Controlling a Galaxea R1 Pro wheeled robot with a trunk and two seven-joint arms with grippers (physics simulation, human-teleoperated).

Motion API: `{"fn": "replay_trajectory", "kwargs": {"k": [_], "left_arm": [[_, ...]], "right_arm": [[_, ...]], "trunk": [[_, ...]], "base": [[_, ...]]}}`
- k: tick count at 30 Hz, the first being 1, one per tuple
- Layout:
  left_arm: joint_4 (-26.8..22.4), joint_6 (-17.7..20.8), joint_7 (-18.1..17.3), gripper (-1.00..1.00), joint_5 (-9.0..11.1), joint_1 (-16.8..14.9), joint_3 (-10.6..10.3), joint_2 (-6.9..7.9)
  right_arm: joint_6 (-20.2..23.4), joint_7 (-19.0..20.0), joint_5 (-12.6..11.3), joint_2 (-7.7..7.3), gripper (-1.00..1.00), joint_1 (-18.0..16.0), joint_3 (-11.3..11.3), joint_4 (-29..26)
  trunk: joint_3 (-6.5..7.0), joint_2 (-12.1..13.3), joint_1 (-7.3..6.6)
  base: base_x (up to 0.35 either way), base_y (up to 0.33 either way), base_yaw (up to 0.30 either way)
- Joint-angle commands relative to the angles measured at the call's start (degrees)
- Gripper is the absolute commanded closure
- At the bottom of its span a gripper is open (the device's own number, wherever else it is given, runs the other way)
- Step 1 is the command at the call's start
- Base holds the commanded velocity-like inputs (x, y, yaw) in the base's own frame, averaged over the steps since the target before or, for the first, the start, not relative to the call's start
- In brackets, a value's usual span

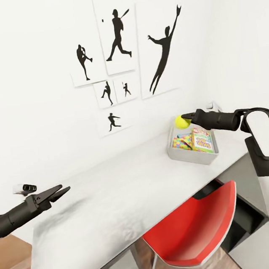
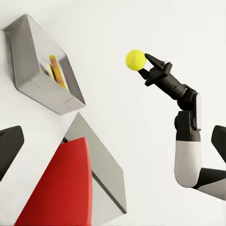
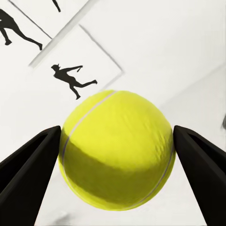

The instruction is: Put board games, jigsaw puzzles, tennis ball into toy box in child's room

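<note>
The right gripper [image 1: 185,118] has its two fingers closed on the tennis ball [image 1: 181,122], holding it in the air just above the far rim of the toy box [image 1: 188,153]. In the right wrist view the ball [image 3: 117,149] sits squarely between the dark fingers [image 3: 29,172], touching both. The left wrist view shows the same grip from the side: the ball [image 2: 135,60] pinched at the tip of the right gripper [image 2: 147,66], apart from the toy box [image 2: 35,84].

The toy box stands on the table [image 1: 117,196] between three and four o'clock in the head view, near the wall. Inside it lie a printed board game [image 1: 202,140] and, beside it, a multicoloured jigsaw puzzle [image 1: 182,141]; what lies beneath them is hard to make out.

The left gripper [image 1: 62,191] hovers over the table's near end at about eight o'clock, its fingers wide open and holding nothing.

A red chair [image 1: 198,228] is tucked under the table at five o'clock. Posters with black athlete silhouettes [image 1: 120,55] hang on the wall at twelve o'clock.
</note>
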Motion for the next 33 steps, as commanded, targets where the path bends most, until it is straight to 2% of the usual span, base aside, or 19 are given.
{"fn": "replay_trajectory", "kwargs": {"k": [1,8,11,14,19,26,33], "left_arm": [[0.0,0.3,-0.1,-1.0,0.0,-0.1,0.0,-0.04],[-0.1,0.3,0.0,-1.0,0.0,-0.1,0.0,-0.51],[-0.1,0.3,0.0,-1.0,0.0,-0.1,-0.1,-1.16],[-0.1,0.3,0.0,-1.0,0.0,-0.1,-0.1,-1.32],[-0.1,0.2,-0.1,-1.0,0.0,-0.1,0.0,-1.44],[-0.1,0.2,-0.1,-1.0,0.0,-0.1,-0.1,-1.4],[-0.1,0.3,-0.2,-1.0,0.0,-0.1,-0.1,-1.39]], "right_arm": [[0.2,-0.6,-0.5,0.01,1.0,-0.1,0.0,0.0],[0.2,-1.5,0.0,0.68,1.0,-0.1,0.6,0.1],[0.2,-4.7,0.1,0.86,1.0,-0.1,3.1,0.2],[0.2,-6.5,-0.1,0.89,1.0,-0.1,4.1,0.2],[0.2,-7.1,0.0,0.91,1.0,-0.1,4.4,0.2],[0.2,-7.2,0.1,0.83,1.0,-0.1,4.5,0.1],[0.2,-7.2,0.1,0.89,1.0,-0.1,4.7,0.1]], "trunk": [[-0.04,-0.1,0.05],[0.55,-0.1,0.05],[0.71,-0.1,0.05],[0.75,-0.1,0.05],[0.76,-0.1,0.05],[0.76,-0.1,0.05],[0.76,-0.1,0.05]], "base": [[0.167,-0.259,-0.166],[0.169,-0.137,0.061],[0.175,-0.099,0.127],[0.099,-0.177,0.034],[0.018,-0.06,0.005],[0.001,-0.223,0.0],[0.0,-0.01,0.0]]}}
